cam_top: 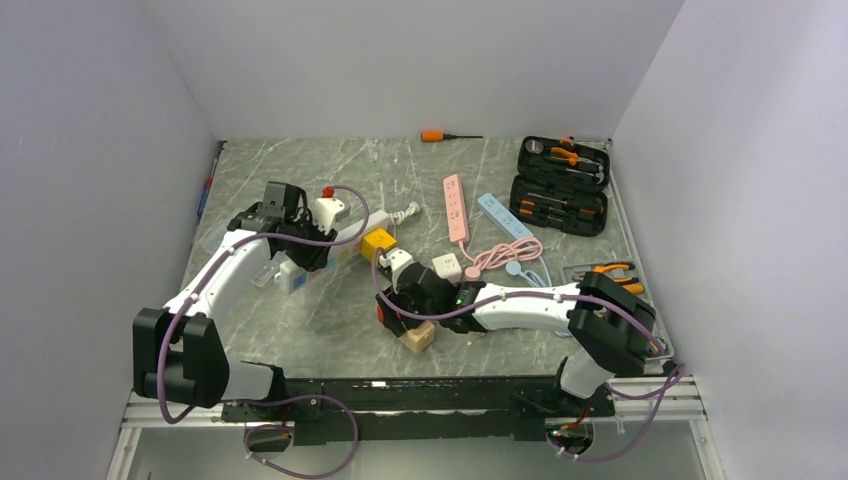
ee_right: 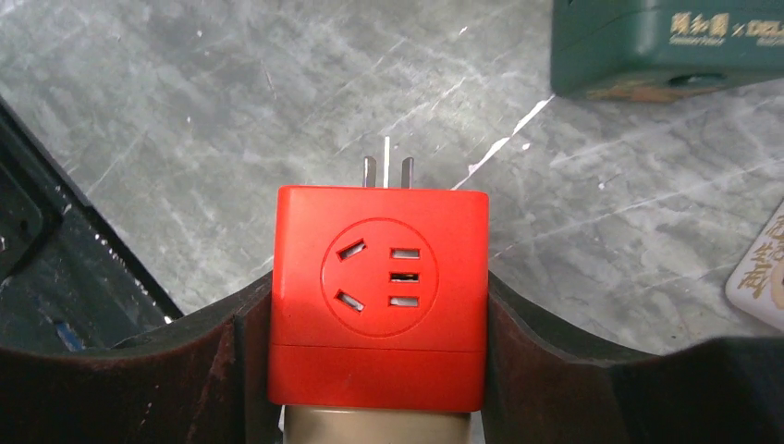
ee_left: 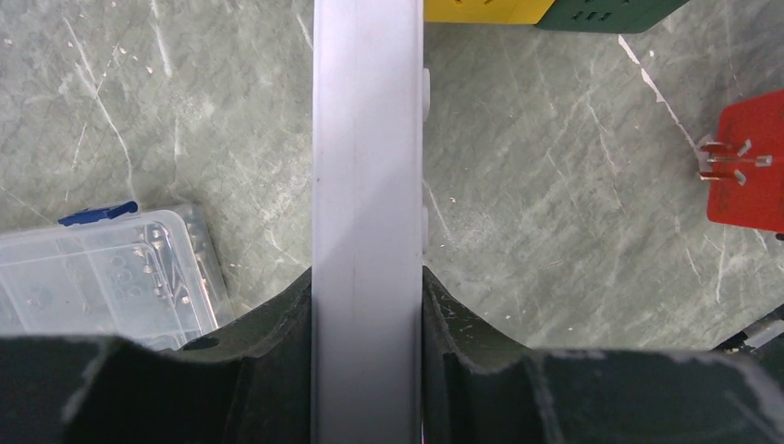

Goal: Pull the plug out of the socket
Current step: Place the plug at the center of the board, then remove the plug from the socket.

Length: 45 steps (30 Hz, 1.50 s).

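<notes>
Right gripper (ee_right: 379,310): closing on both flanks of the red plug (ee_right: 379,277) and gripping it firmly, socket face looking up into the wrist camera.
Plug position: lowered to the marble table (ee_right: 185,111), metal prongs showing bare past its far edge and touching nothing; from the left wrist view it is sitting well apart from the strip.
Left gripper (ee_left: 368,310): pinching the white power strip (ee_left: 368,139) across its width, one dark finger pressing on each long side.
Strip: running straight away from the fingers, with a yellow adaptor (ee_left: 481,9) and a green adaptor (ee_left: 601,14) sitting at its far end.
Clear box (ee_left: 102,277): lying just beside the left finger, lid down, blue latch (ee_left: 97,214) on top; small metal pieces are showing through, too blurred to name.
Tool case (cam_top: 560,185): lying open at the far right corner, both halves holding orange-handled tools.
Clear tray (cam_top: 590,272): resting near the right arm's elbow, carrying orange-handled pliers (cam_top: 620,272).
</notes>
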### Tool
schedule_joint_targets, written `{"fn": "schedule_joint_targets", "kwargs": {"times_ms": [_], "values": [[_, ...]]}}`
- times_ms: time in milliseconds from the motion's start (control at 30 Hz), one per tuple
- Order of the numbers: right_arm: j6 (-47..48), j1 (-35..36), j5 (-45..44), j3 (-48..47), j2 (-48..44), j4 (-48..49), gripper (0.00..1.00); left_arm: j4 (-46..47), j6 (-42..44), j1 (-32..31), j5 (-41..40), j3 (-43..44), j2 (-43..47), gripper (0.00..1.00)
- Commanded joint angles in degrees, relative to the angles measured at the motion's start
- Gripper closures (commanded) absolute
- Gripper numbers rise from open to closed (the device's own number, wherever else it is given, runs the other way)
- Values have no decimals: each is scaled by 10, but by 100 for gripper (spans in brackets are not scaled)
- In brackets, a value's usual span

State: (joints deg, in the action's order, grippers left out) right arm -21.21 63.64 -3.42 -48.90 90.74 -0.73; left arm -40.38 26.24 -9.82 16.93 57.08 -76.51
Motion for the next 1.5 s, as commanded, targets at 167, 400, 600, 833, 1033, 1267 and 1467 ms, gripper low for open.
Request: {"fn": "schedule_joint_targets", "kwargs": {"times_ms": [167,400,600,833,1033,1267,1467], "values": [[-2,0,-29,-12,24,74,42,0,-2,3,35,31,27,100],[6,4,-36,-12,36,53,7,7,-3,3,39,27,22,100],[25,2,-28,-38,-9,4,0,18,7,3,34,14,26,100],[76,-88,85,-140,-71,-67,0,12,16,4,56,13,35,100],[95,-159,133,-188,-48,-77,0,7,22,6,66,11,44,100],[106,-191,170,-221,33,-66,0,0,31,6,76,3,54,100],[103,-197,193,-251,110,-43,0,-2,35,7,80,-1,61,100]]}}
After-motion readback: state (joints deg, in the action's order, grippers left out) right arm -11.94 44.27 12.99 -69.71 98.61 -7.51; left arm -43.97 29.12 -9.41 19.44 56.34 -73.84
